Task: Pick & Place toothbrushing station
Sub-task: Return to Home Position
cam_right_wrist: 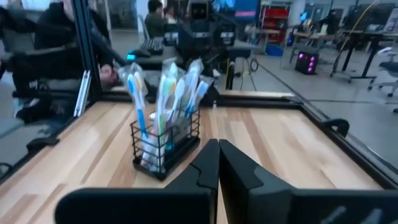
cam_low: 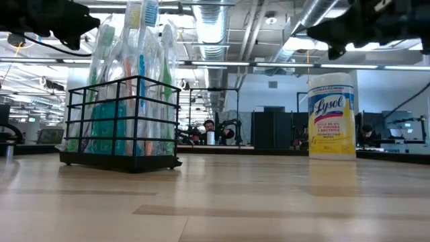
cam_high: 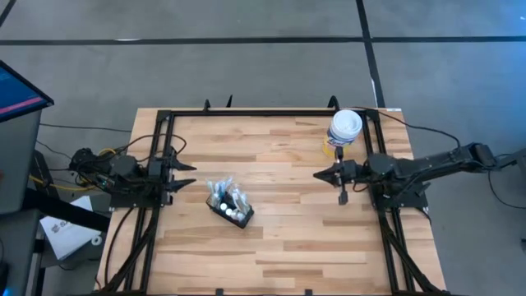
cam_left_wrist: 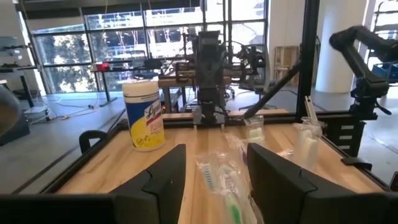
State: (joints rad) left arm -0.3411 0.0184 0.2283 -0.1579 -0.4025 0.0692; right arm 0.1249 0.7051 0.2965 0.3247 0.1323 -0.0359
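Observation:
The toothbrushing station (cam_high: pixel 231 205) is a black wire holder with several wrapped toothbrushes standing in it. It rests on its base on the wooden table, a little left of the middle (cam_low: pixel 121 124) (cam_right_wrist: pixel 165 144). My left gripper (cam_high: pixel 191 174) hovers open at the table's left side, level and pointing at the station, a short way from it. In the left wrist view the brush tops (cam_left_wrist: pixel 219 180) show beyond the open fingers. My right gripper (cam_high: pixel 319 174) is shut and holds nothing. It hovers level at the right, pointing at the station (cam_right_wrist: pixel 217 168).
A yellow canister with a white lid (cam_high: pixel 344 131) (cam_low: pixel 331 115) stands at the table's far right, beside my right arm. Black frame rails (cam_high: pixel 271 114) run along the table's edges. Bare wood lies between the station and the right gripper. People sit in the room beyond.

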